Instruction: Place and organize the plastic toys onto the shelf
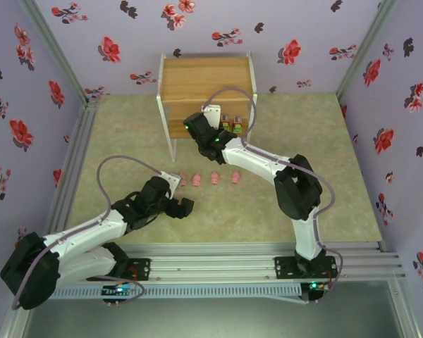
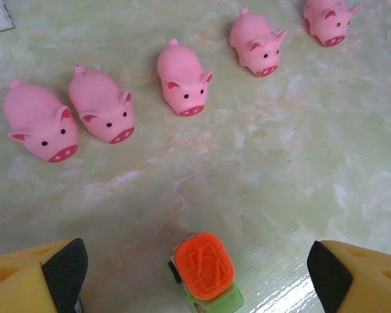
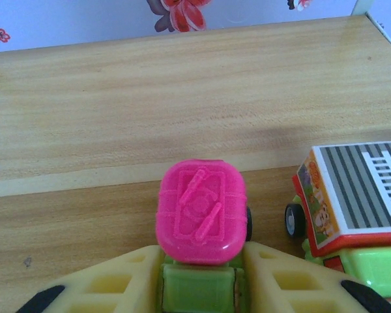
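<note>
- The left end effector (image 2: 199, 274) hangs spread wide just above the tabletop (image 2: 293, 189). One yellow finger (image 2: 55, 274) stands at each side of the wrist view, and neither touches anything.
- The orange-topped toy (image 2: 205, 264) stands on the tabletop in the gap between those fingers, roughly centred and apart from both.
- Its long axis runs nearly straight away from the wrist, tilted slightly. That is across the line joining the fingers, so in my judgement a straight close would meet its long sides.
- Five pink pigs (image 2: 182, 81) lie in a loose row beyond the orange-topped toy, snouts towards the wrist. They are well apart from the spread fingers.
- The right end effector (image 3: 200, 287) is at the shelf (image 3: 117, 98). Its fingers are drawn in against both sides of the green base of the magenta-topped toy (image 3: 201, 212), pinching it.
- That toy rests upright on a wooden board of the shelf, with the grey-striped toy (image 3: 358, 179) just beside it on the right, not touching.
- The left arm is clearly the nearer one to the orange-topped toy, so the next pick looks like its job. The right needs only to let go and back out.
</note>
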Robot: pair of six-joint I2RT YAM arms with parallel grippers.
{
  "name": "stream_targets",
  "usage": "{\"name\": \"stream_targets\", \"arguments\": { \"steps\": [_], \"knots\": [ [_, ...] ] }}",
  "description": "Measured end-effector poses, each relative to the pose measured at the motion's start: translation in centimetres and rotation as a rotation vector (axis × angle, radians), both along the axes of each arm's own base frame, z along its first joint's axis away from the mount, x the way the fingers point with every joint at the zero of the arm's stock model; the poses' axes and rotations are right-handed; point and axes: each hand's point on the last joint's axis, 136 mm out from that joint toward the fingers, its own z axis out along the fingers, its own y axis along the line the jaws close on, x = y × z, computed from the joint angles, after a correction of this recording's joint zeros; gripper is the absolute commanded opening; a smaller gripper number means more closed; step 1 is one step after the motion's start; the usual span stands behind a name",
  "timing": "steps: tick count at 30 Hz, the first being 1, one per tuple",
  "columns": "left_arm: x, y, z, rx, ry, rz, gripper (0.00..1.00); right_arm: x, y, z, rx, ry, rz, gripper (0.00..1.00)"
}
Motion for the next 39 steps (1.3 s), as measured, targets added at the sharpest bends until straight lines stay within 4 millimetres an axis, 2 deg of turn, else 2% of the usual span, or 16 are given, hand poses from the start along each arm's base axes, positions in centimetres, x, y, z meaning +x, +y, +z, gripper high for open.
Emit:
{"name": "stream_targets", "arguments": {
  "steps": [9, 18, 29, 39],
  "knots": [
    [0.0, 0.0, -0.1, 0.004, 0.004, 0.0, 0.92, 0.0, 0.0, 0.2, 0.001, -0.003, 0.002, 0.18],
    [0.1, -0.1, 0.0, 0.001, 0.0, 0.001, 0.92, -0.6, -0.4, 0.3, -0.018, 0.01, 0.008, 0.19],
    [0.2, 0.0, 0.0, 0.005, -0.003, 0.005, 0.92, -1.5, 0.0, 2.6, -0.001, -0.021, 0.027, 0.2],
    [0.3, 0.1, 0.0, 0.01, -0.007, 0.012, 0.92, -3.6, -0.1, 3.1, -0.018, -0.026, 0.054, 0.21]
  ]
}}
